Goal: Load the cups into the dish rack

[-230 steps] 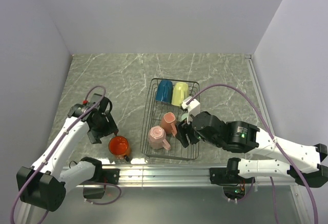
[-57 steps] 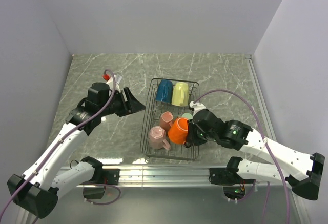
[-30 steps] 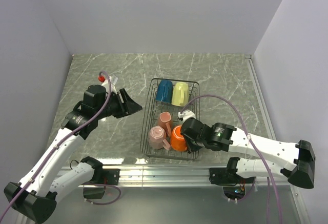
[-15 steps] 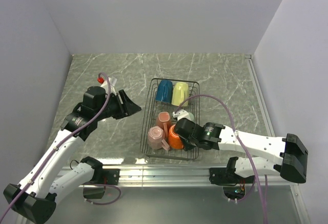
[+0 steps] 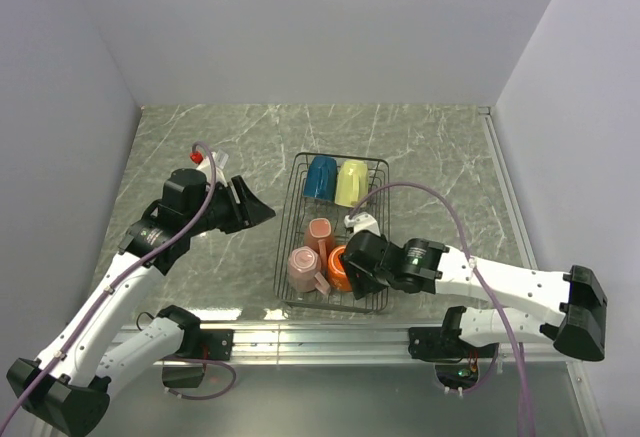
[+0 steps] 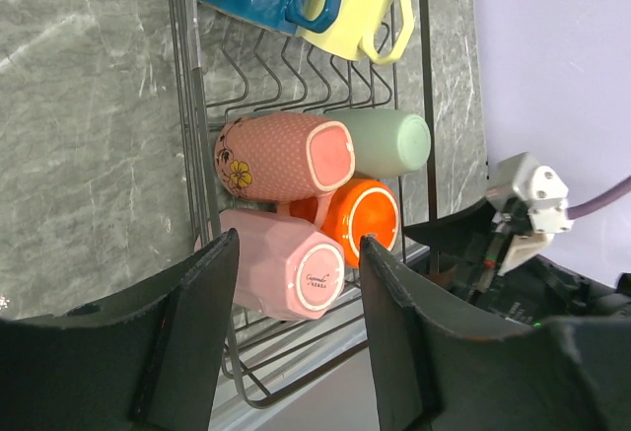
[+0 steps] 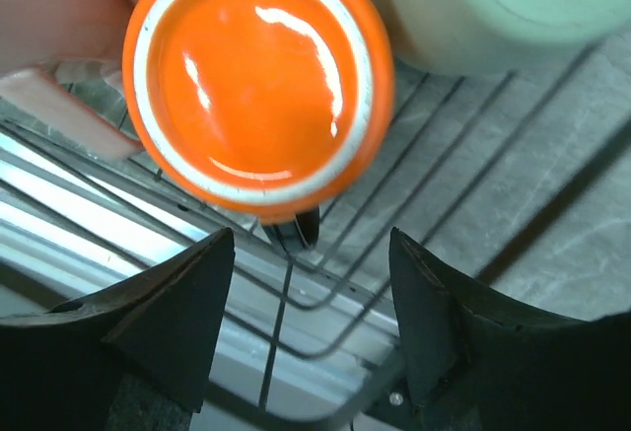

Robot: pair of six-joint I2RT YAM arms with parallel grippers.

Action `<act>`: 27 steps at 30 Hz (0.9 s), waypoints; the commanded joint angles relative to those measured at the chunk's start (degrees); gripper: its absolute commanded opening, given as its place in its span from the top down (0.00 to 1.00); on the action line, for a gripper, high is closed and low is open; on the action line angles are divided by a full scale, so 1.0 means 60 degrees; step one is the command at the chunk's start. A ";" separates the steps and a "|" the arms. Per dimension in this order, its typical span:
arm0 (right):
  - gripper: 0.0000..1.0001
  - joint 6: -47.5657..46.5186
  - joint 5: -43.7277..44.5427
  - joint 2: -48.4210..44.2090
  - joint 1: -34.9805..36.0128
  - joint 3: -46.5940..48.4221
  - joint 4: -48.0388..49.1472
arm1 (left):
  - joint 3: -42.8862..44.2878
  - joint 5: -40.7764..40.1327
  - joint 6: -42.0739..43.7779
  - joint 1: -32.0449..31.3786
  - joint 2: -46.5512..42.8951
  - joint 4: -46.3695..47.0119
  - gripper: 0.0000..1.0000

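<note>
The orange mug [image 7: 258,81] is lodged at the dish rack's [image 6: 194,76] near end. The right gripper [image 7: 311,236] is spread wide above it, empty; the left gripper [image 6: 298,242] is held wide left of the rack.

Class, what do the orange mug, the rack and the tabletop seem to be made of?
Orange mug: probably glazed ceramic; glossy highlights, whitish ring round its base. Rack: thin black wire, likely coated metal. Tabletop: grey-green with white veins, marble or a marble-look laminate; cannot tell which.
</note>
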 commanded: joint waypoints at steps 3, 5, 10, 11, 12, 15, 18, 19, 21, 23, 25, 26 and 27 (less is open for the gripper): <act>0.28 0.0760 0.0545 -0.0721 0.0122 0.1205 -0.1470 | 0.0083 -0.0108 0.0228 -0.0005 0.0059 0.0179 0.43; 0.28 0.0847 0.0633 -0.1027 0.0137 0.1587 -0.1925 | 0.0112 -0.0065 0.0286 -0.0005 0.0089 0.0208 0.43; 0.27 0.0745 0.0517 -0.1832 0.0137 0.3300 -0.2366 | 0.0537 -0.0035 0.0534 -0.0005 0.0337 0.0048 0.43; 0.27 0.0774 0.0487 -0.1951 0.0151 0.3796 -0.2556 | 0.0755 -0.0079 0.0608 -0.0005 0.0381 -0.0084 0.43; 0.27 0.0833 0.0516 -0.2082 0.0137 0.4018 -0.2645 | 0.0873 -0.0123 0.0681 -0.0005 0.0411 -0.0172 0.43; 0.27 0.1140 0.0750 -0.2683 0.0108 0.4474 -0.3011 | 0.1284 -0.0445 0.1003 0.0009 0.0543 -0.0421 0.43; 0.26 0.1360 0.0722 -0.3356 0.0122 0.4153 -0.3114 | 0.1533 -0.0723 0.1355 0.0009 0.0485 -0.0350 0.44; 0.26 0.1549 0.0707 -0.3721 0.0122 0.4051 -0.3129 | 0.1548 -0.0796 0.1385 0.0009 0.0383 -0.0247 0.44; 0.26 0.1770 0.0620 -0.4248 0.0137 0.3860 -0.3100 | 0.1548 -0.1175 0.1400 -0.0005 0.0207 -0.0013 0.43; 0.26 0.2063 0.0531 -0.4645 0.0122 0.3684 -0.2968 | 0.1563 -0.1876 0.1283 -0.0005 0.0133 0.0032 0.38; 0.25 0.2500 0.0735 -0.5215 0.0137 0.3596 -0.2953 | 0.1578 -0.3426 0.1093 -0.0005 0.0017 -0.0085 0.35; 0.24 0.2692 0.0881 -0.5407 0.0137 0.3509 -0.2968 | 0.1505 -0.3883 0.1092 -0.0005 -0.0057 -0.0027 0.33; 0.24 0.2839 0.1100 -0.5801 0.0122 0.3435 -0.2953 | 0.1359 -0.4178 0.1339 0.0009 -0.0348 0.0438 0.32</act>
